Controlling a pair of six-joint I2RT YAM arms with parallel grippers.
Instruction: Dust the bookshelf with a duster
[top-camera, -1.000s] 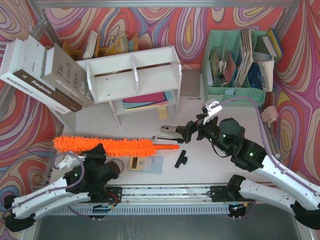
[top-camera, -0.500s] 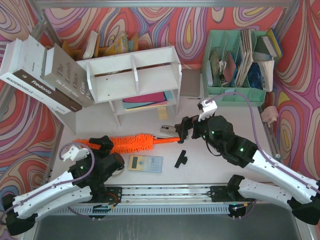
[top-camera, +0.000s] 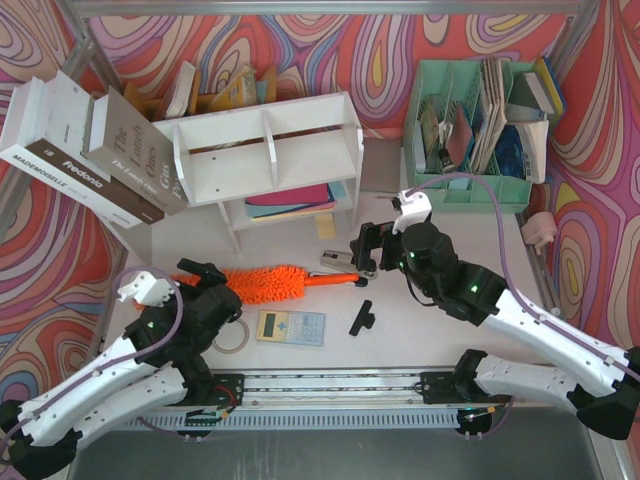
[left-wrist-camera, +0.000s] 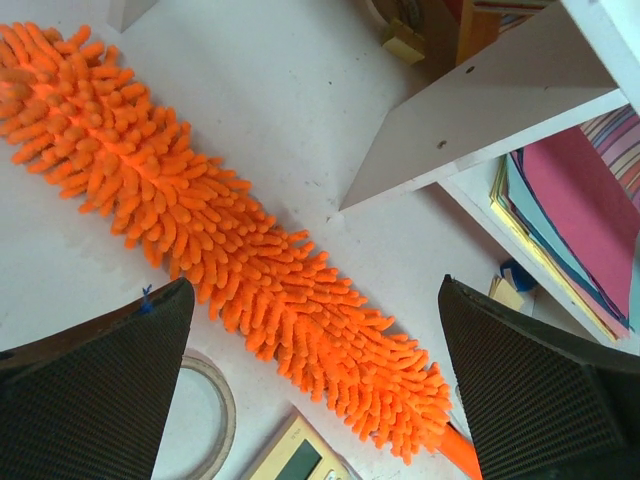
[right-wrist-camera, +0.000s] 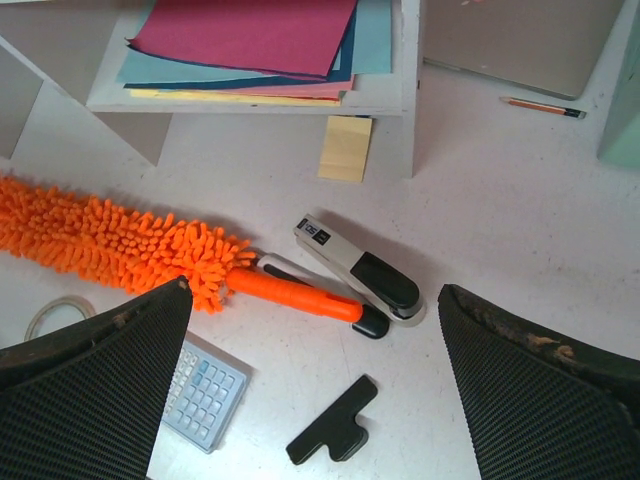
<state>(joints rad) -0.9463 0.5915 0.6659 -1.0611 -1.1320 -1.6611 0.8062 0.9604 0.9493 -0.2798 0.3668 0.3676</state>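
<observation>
We are looking down on the bench (top-camera: 400, 338), where the duster (top-camera: 265, 284) is lying flat in front of the bookshelf (top-camera: 265, 150), apart from it and nowhere touching its top or tiers. The duster's long axis is running almost parallel to the bench's near edge. Its fluffy orange head is reaching toward the left edge, and its short handle (right-wrist-camera: 295, 293) is pointing toward the right. The dark tip is sitting just beside a stapler (right-wrist-camera: 360, 270), perhaps touching it.

The left jaws are standing spread wide and gripping nothing. They are hanging directly over the fluffy head, which is crossing the left wrist view on a diagonal between the two pads. The left arm (top-camera: 150, 350) is covering the head's far-left end in the overhead view. The right jaws are spread just as wide and are also empty. They are hovering above the handle and the stapler, with the right arm (top-camera: 480, 295) reaching in from the right side of the bench.

We are judging the right arm to be the nearer one to the handle, and the left the nearer one to the fluff. In the right wrist view the handle is lying nearly along the line from one pad to the other. A grasp there would seem to call for a turn of the wrist, so that the jaws close across the handle rather than along it. The stapler is crowding the tip. A calculator (top-camera: 290, 327) and a black clip (top-camera: 361, 318) are lying between the duster and the near edge.
</observation>
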